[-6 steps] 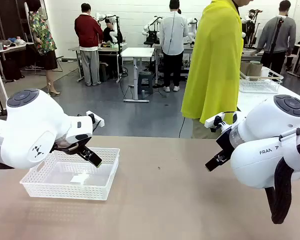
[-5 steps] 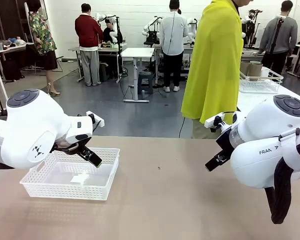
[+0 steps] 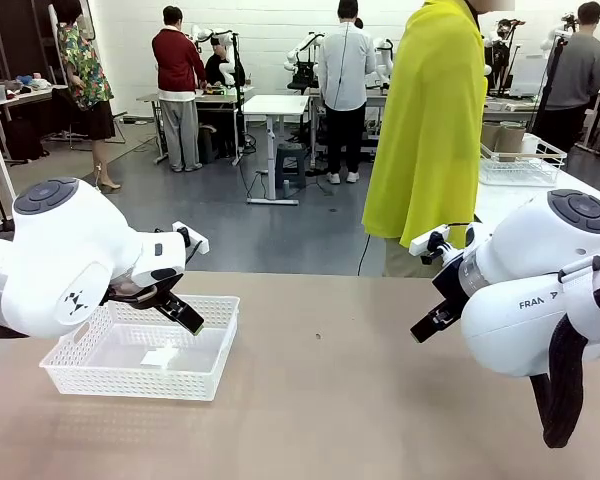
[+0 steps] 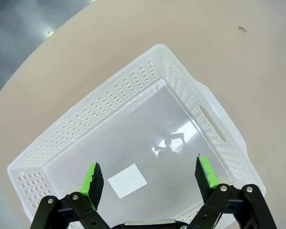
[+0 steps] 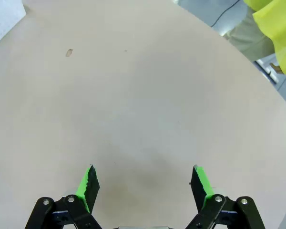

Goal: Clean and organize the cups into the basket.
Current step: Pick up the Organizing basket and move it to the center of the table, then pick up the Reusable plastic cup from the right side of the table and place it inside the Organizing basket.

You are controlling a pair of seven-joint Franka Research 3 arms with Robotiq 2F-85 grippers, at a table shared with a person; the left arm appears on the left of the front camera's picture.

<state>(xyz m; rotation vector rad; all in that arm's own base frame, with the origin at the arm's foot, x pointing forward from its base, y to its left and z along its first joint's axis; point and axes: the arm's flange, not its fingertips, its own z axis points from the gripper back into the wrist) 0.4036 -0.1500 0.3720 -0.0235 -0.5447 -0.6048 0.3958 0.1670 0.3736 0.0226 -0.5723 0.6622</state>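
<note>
The white mesh basket (image 3: 140,350) sits on the tan table at the left, with nothing in it but a white label on its floor (image 4: 127,180). My left gripper (image 3: 185,315) hovers just above the basket (image 4: 214,124), open, its green pads wide apart (image 4: 150,171). Over bare table at the right, my right gripper (image 3: 432,320) is open with nothing between its fingers (image 5: 144,183). What look like two tan cups (image 3: 503,135) and a pale one stand in a wire basket at the back right, small and hard to make out.
A person in a yellow top (image 3: 430,130) stands at the table's far edge, right of centre. The white wire basket (image 3: 520,165) rests on a white surface at the back right. A corner of the mesh basket (image 5: 5,14) lies far from my right gripper.
Neither arm nor the basket has moved. Only a person far in the background at the right has shifted.
</note>
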